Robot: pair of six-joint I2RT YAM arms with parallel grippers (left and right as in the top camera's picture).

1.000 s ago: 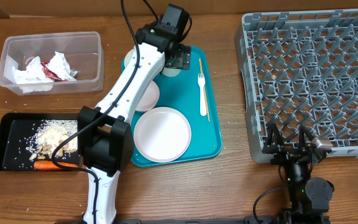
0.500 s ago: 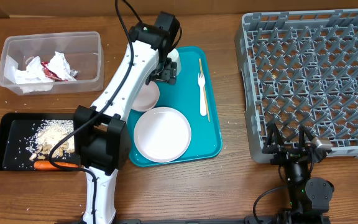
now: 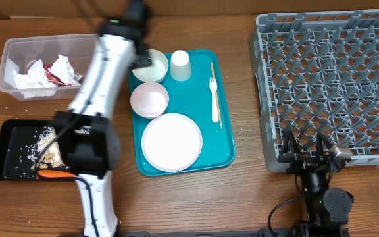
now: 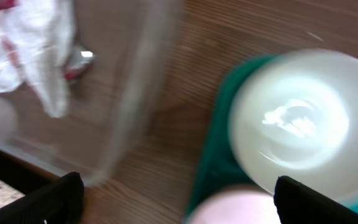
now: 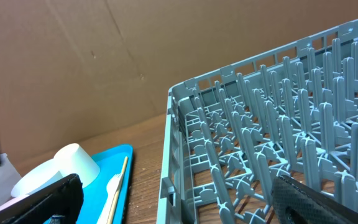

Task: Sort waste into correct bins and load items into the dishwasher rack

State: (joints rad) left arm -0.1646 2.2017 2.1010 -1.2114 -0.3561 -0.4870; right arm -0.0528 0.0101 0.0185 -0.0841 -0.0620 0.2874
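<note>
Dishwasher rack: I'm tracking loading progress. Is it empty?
Empty as far as visible: the dishwasher rack shows only bare pegs and lattice overhead.

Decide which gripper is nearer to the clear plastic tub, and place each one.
Left. The left gripper hangs just right of the clear plastic tub, between it and the teal tray. The right gripper sits far off, by the dishwasher rack, at its front edge.

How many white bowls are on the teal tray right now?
2. The far bowl sits beside the cup; the near bowl lies between it and the plate. None looks hidden.
</note>
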